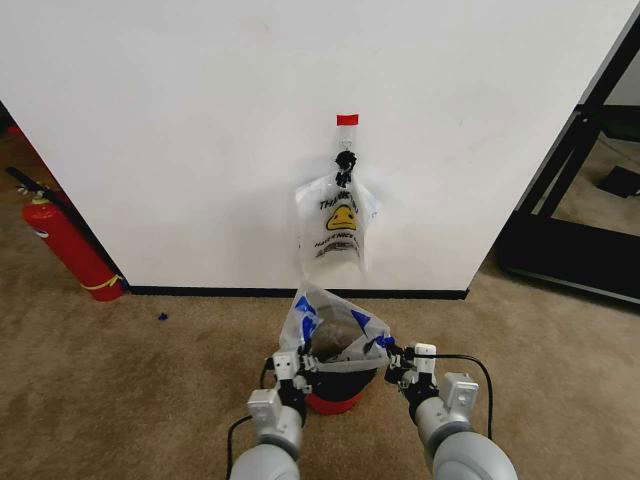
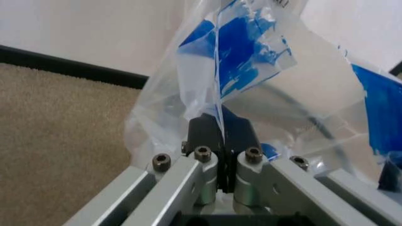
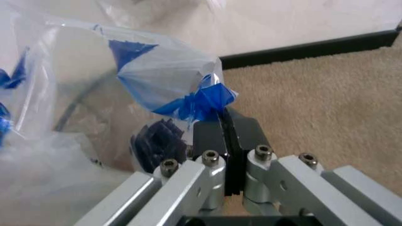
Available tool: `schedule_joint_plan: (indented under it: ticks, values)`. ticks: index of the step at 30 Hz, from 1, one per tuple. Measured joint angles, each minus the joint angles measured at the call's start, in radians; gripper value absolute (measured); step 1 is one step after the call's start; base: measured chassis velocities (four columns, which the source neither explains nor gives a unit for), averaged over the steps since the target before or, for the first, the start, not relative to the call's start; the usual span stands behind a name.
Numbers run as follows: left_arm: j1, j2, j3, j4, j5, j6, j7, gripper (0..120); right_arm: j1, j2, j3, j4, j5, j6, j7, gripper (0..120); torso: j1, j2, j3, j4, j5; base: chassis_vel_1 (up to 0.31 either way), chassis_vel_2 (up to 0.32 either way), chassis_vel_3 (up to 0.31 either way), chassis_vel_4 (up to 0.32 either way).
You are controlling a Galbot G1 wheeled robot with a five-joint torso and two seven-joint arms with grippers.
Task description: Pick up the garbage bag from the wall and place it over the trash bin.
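Left tool (image 1: 291, 366), as we read it from the head view and the left wrist view, has its black pads pressed together on a fold of the thin, crinkly translucent-white plastic garbage bag with blue patches (image 1: 333, 322), pinching the film at the bag's left edge. We judge this grip is meant to hold that side of the mouth apart from the other. Between the two tools sits the small round dark see-through trash bin with a red base (image 1: 334, 398), standing on the tan carpet (image 1: 150, 400) just in front of the wall; the bag is held open above its top and rises in a loose peak above the rim, so we take the fitting as under way but not yet seated. Right tool (image 1: 408, 364) is likewise clamped on a blue-printed corner of the bag at the bin's right side, stretching the opening across.

Behind, on the large plain white wall with a black baseboard (image 1: 180, 140), a second translucent bag with a yellow smiley face (image 1: 339, 228) hangs from a black clip (image 1: 345, 160) under a small red tape strip (image 1: 347, 120). A red fire extinguisher (image 1: 65, 245) leans at far left.
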Motion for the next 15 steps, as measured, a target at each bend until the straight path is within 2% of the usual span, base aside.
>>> schedule_joint_plan:
  ticks: [5,9,15]
  values:
    - [0.008,0.067,0.022,-0.046,-0.011,0.052,-0.005,0,-0.024,-0.029,-0.002,0.028,0.003,-0.046,0.014,0,0.0,0.0,0.0,0.0,-0.0001,0.0,0.0,0.0,0.0]
    - [0.001,0.167,0.058,-0.075,-0.03,0.094,0.018,0,-0.024,-0.065,-0.01,0.032,0.006,-0.079,0.012,0,0.0,0.0,0.0,-0.0001,0.0003,0.0,0.0,0.0,0.0]
    - [-0.022,0.199,0.102,-0.044,-0.011,0.093,0.036,0,-0.007,-0.078,-0.023,0.017,-0.003,-0.085,-0.005,0,0.0,0.0,0.0,0.0,0.0002,0.0,0.0,0.0,0.0]
